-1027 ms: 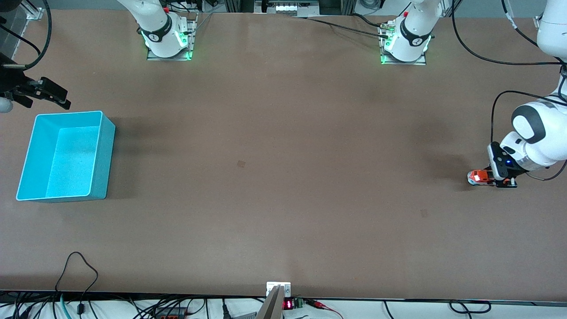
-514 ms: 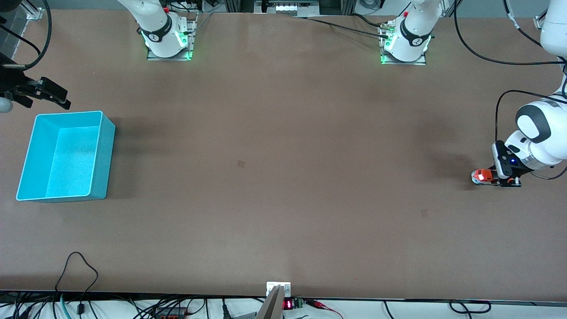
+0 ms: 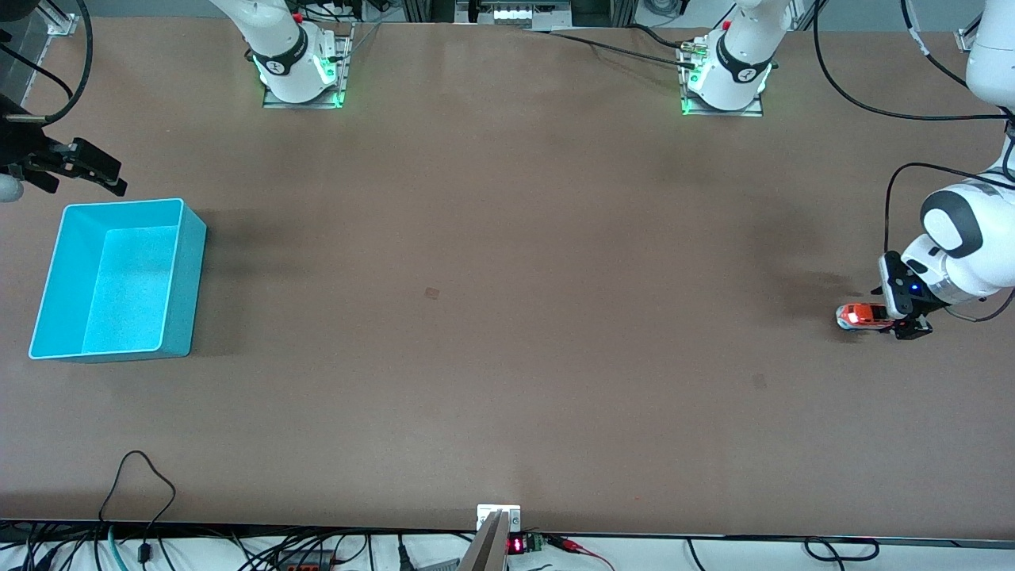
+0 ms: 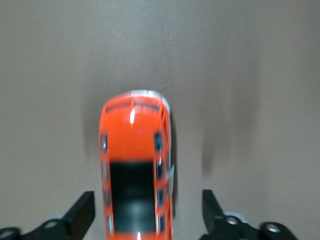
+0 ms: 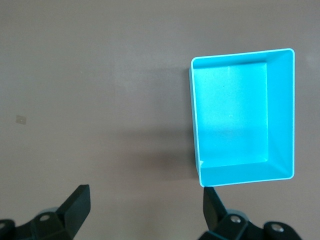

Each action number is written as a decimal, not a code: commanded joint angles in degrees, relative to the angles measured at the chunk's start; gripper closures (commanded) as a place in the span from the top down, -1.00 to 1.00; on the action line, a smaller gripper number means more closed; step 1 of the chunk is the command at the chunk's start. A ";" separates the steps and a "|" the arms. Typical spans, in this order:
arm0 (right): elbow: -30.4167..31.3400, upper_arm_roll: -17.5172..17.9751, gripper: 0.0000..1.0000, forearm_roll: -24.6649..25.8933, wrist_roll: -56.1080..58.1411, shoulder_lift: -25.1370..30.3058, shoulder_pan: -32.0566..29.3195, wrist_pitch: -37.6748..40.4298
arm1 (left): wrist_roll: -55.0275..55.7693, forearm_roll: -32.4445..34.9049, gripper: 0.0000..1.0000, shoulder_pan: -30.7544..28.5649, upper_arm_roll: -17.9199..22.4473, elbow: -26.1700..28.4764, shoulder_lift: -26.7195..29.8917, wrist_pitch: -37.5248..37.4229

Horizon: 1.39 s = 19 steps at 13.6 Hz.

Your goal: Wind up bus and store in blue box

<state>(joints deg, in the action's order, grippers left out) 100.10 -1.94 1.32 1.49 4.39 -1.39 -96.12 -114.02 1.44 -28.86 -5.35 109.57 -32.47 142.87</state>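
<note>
The orange bus (image 3: 860, 316) stands on the table near the left arm's end. In the left wrist view the bus (image 4: 134, 165) lies between the fingers with a gap on each side. My left gripper (image 3: 892, 316) is open and low around the bus's rear part; in its own view the gripper (image 4: 148, 202) straddles the bus. The blue box (image 3: 179, 277) sits empty at the right arm's end. My right gripper (image 3: 107, 176) is open and empty, waiting in the air beside the box. The right wrist view shows the box (image 5: 280, 115) and the gripper (image 5: 147, 200).
Cables (image 3: 139, 476) hang along the table edge nearest the front camera. The two arm bases (image 3: 301, 75) stand at the edge farthest from it. Bare brown table lies between the bus and the box.
The left gripper and the bus shifted a little toward the left arm's end of the table, then back. More of the bus now shows in front of the gripper. The right arm has not moved.
</note>
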 commanded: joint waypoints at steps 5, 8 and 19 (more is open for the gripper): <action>-0.17 0.10 1.00 -0.70 0.35 0.45 -0.11 0.32 | 5.45 0.67 1.00 0.12 -2.56 -6.12 5.21 -17.60; -0.17 0.10 1.00 -0.62 0.35 0.45 -0.11 0.23 | 12.22 0.76 1.00 1.79 -2.56 -6.65 8.90 -25.16; -0.17 0.10 1.00 -0.62 0.35 0.45 -0.02 0.23 | 59.81 0.85 1.00 6.00 -5.71 -17.54 19.45 -56.71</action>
<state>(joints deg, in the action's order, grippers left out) 100.07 -1.94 1.32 1.49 4.39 -1.38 -96.14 -65.10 1.44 -24.49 -9.06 93.90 -14.54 90.87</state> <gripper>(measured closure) 0.000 0.000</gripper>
